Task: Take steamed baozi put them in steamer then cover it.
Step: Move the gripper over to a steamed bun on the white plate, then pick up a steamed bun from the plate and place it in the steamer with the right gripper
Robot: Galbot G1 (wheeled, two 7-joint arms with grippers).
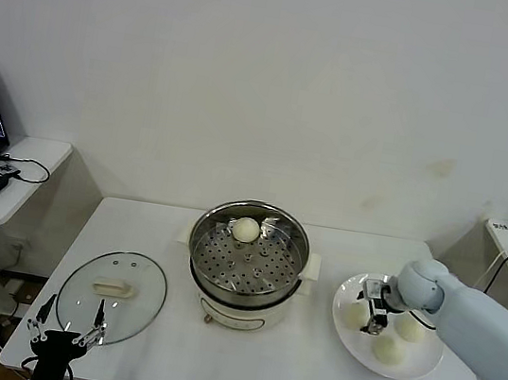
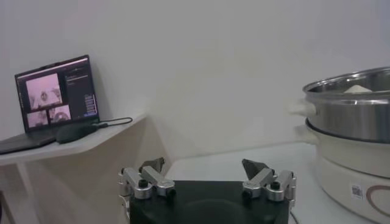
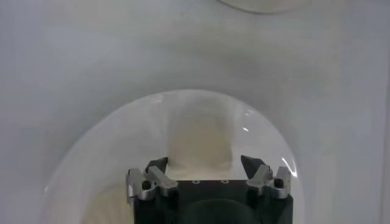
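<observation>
The right pincer (image 1: 375, 315) hangs over the white plate (image 1: 345, 333), to the right of the steamer (image 1: 246, 263) on the tabletop (image 1: 161, 234), with three steamed baozi on the plate around it. In the right wrist view its fingers (image 3: 156, 173) are spread, and one bun (image 3: 200, 145) sits squarely in the gap between them; whether the pads touch it yet I cannot tell. One bun (image 1: 246, 230) already lies on the perforated tray at the far side of the steamer, so the job looks about a quarter done on the loading side.

The step in hand, as I judge it, is picking up the second bun. To do it well, keep the pincer centred on that bun and lower until the fingertips reach its widest part, then close gently: the dough is soft and will dent or tear if squeezed hard. Lift straight up so the neighbouring buns are not nudged, clear the steamer's steel rim, and set it on open tray away from the bun already there.

The cover (image 1: 113, 291) rests flat on the tabletop left of the steamer. The left pincer (image 1: 69, 323) waits spread and empty at the cover's near edge.
</observation>
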